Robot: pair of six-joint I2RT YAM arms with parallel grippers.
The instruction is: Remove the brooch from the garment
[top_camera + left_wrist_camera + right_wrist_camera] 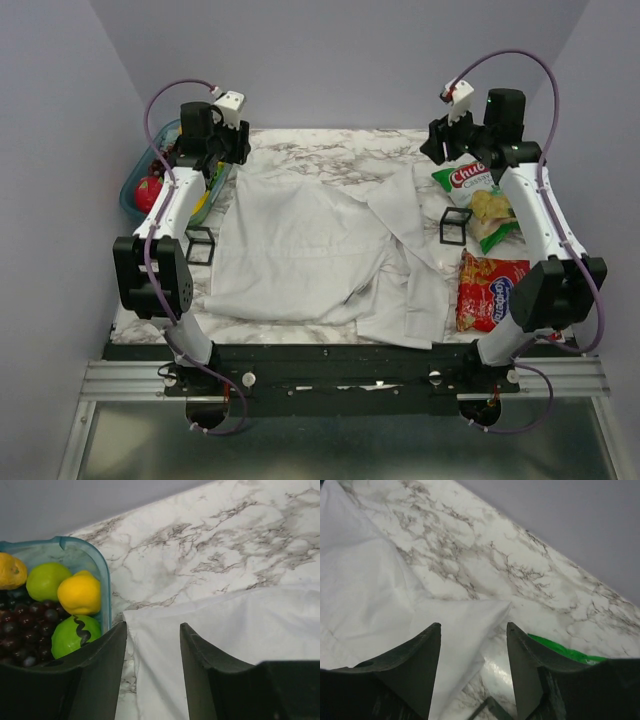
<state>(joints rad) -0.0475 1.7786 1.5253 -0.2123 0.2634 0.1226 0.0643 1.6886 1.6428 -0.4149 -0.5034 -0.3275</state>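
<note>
The garment (pixel 300 250), a white wrinkled shirt, lies spread over the marble table (pixel 330 145). A small dark spot, likely the brooch, shows on the cloth in the top view. My left gripper (pixel 228 150) hangs over the shirt's far left corner (pixel 150 630), jaws open, nothing between them. My right gripper (pixel 440 145) hovers over the far right corner of the cloth (pixel 470 625), also open and empty. In both wrist views the white cloth lies flat below the fingers (pixel 200 670) (pixel 420 665).
A teal tub of fruit (pixel 150 185) (pixel 75 595) sits at the far left. A green chips bag (pixel 475 195) and a red snack packet (pixel 490 290) lie at the right. Small black square frames stand at the left (pixel 200 245) and right (pixel 455 227).
</note>
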